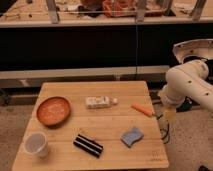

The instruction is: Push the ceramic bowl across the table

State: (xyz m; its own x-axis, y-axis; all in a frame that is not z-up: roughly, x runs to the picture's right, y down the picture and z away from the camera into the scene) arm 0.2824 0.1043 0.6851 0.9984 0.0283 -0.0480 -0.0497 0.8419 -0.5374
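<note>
Hanging beside the table's (125, 92) right edge, gripper (169, 114) has jaws apart and empty, probably because a push needs no grasp. Bowl (53, 110) sits upright at table's left, well apart, untouched.

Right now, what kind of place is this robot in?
Probably a lab or workshop: a pale wooden plank table holding an orange-terracotta ceramic bowl, a cluttered counter behind, and the white robot arm with its gripper hanging beside the table's right edge.

ceramic bowl (53, 110) left on table (100, 90) | cup (36, 144) before it | end effector (169, 114) off right edge
</note>
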